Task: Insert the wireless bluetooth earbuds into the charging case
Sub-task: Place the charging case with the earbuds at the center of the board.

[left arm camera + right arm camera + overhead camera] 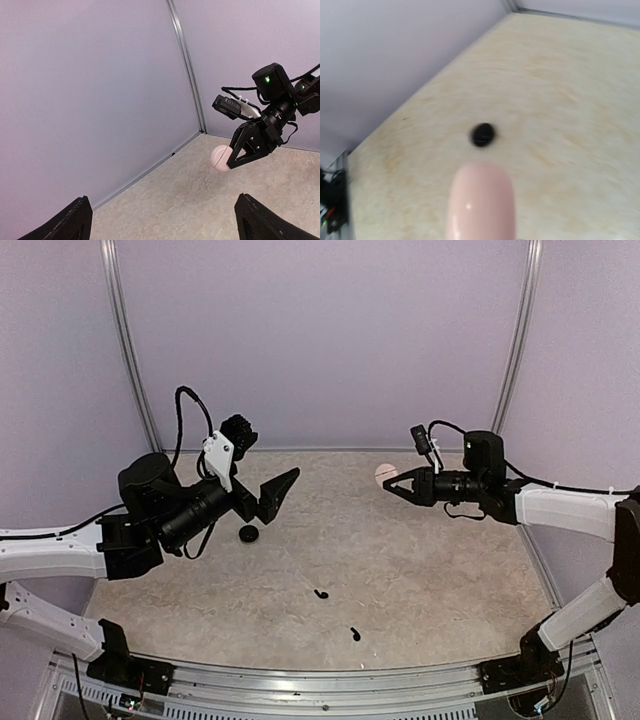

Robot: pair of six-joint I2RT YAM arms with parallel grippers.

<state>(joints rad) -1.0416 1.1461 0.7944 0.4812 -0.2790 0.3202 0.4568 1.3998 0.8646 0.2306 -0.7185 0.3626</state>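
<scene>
At the left middle of the top view, the left gripper (282,495) gapes wide, empty; the charging case (248,533) lies just below it. Lower centre lie one earbud (321,594) and the second earbud (355,633). At right, the right gripper (393,483) pinches a pink round object (384,472).

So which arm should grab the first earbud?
Left, I'd say: the left gripper is open and empty, while the right gripper is shut on a pink round thing. The earbuds lie loose mid-table.
</scene>
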